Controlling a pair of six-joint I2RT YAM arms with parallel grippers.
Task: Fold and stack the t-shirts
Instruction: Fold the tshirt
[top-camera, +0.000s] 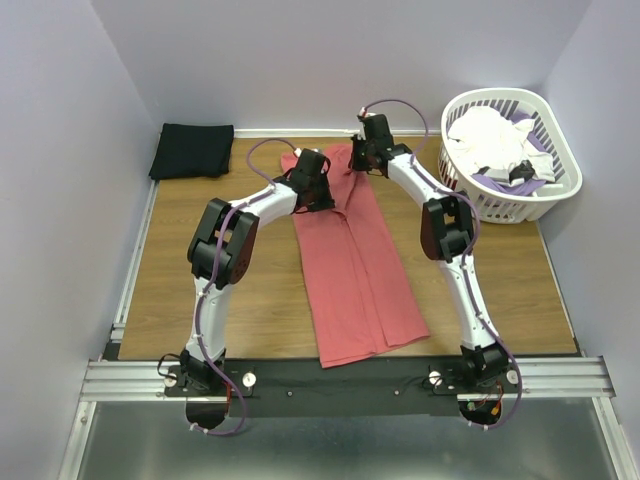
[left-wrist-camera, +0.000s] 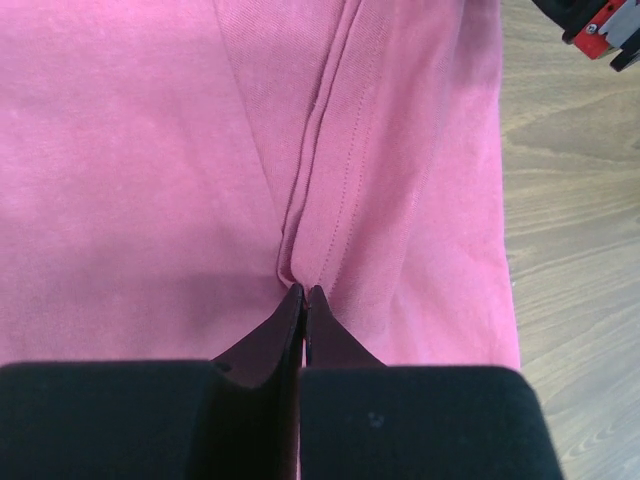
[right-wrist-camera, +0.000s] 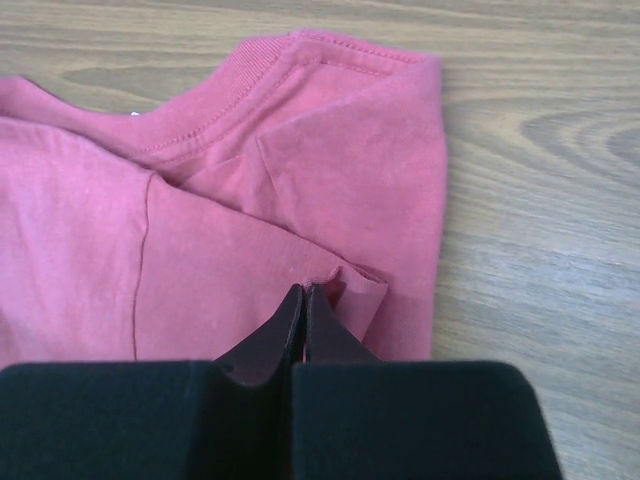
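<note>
T-shirt (top-camera: 355, 270) far end nipped in left pincer (left-wrist-camera: 303, 292), right pincer (right-wrist-camera: 303, 290).

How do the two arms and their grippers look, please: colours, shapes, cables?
The left arm and the right arm have white tubular links and bulky black joint housings. A thin purple cable runs along each. The left gripper and the right gripper have dark pointed fingers on a wide black block.
</note>
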